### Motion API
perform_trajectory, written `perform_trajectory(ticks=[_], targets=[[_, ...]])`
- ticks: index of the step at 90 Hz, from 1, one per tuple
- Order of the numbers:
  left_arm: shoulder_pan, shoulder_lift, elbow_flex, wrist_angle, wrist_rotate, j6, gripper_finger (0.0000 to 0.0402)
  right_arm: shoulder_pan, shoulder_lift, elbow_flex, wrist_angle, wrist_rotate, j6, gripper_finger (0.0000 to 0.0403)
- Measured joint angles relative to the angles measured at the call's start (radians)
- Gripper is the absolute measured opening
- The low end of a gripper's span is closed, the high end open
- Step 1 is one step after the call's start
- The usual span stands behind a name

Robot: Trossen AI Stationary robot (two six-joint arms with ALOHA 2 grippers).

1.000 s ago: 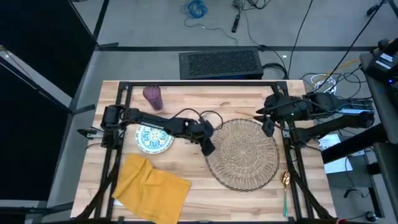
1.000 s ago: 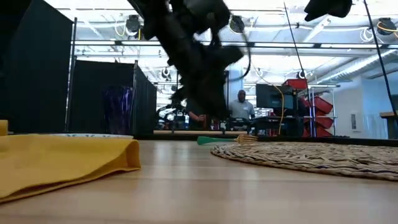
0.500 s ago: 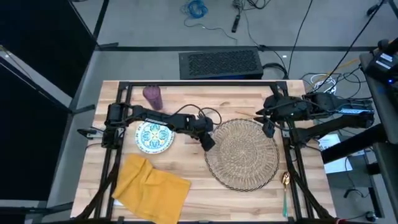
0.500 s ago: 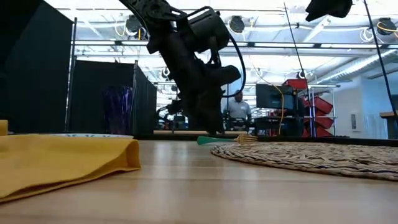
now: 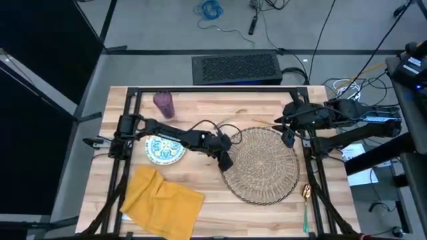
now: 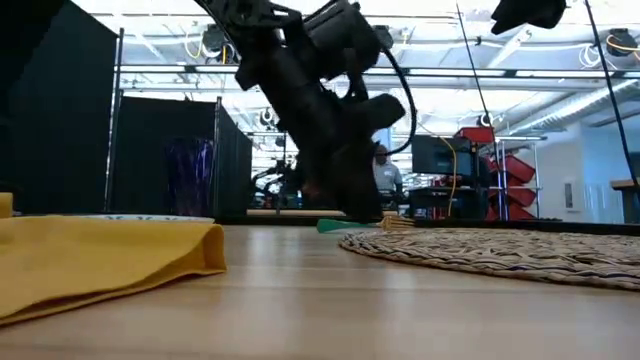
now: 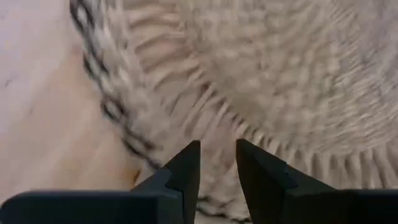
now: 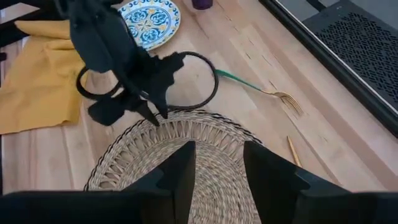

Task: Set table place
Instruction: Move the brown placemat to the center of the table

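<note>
1. Stretching across my overhead feed, the butcher-block table [image 5: 200, 113] carries every piece of the place setting, scattered rather than laid out.
2. I see the round woven mat [image 5: 261, 165] lying flat on the right half of the table, its dark-edged rim just beside the left arm's tip.
3. I count the yellow napkin [image 5: 162, 198] next, rumpled at the near left corner, apart from the mat and just below the plate.
4. My left gripper [image 7: 216, 163] hangs over the mat's left rim, tilted down at the weave, its two fingers a narrow gap apart and holding nothing; the level camera shows the tip low near the tabletop.
5. My right gripper [image 8: 218, 163] waits above the mat's far right edge, fingers parted and empty.
6. I find the blue-patterned plate [image 5: 164, 148] on the left side, between the napkin and the tumbler, under the left arm's reach.
7. I spot the purple tumbler [image 5: 164, 103] upright at the far left of the table, well apart from the mat.
8. I note a teal-handled spoon [image 5: 306, 203] lying off the mat's near right edge, and a green-handled gold fork [image 8: 261, 88] beyond the mat's far rim.
</note>
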Motion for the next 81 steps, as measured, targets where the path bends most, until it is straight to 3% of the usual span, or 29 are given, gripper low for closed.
perform_trajectory(ticks=[29,51,81], targets=[[-0.05,0.06,0.028,-0.011,0.008,0.007,0.0074,0.0,0.0,0.0,0.006,0.0,0.0,0.0123],[-0.103,0.044,0.031,-0.184,0.013,0.006,0.0021,0.0,0.0,0.0,0.006,-0.003,0.0,0.0123],[-0.214,0.045,0.031,-0.307,0.068,-0.033,0.0013,0.0,0.0,0.0,0.007,-0.026,0.0,0.0123]])
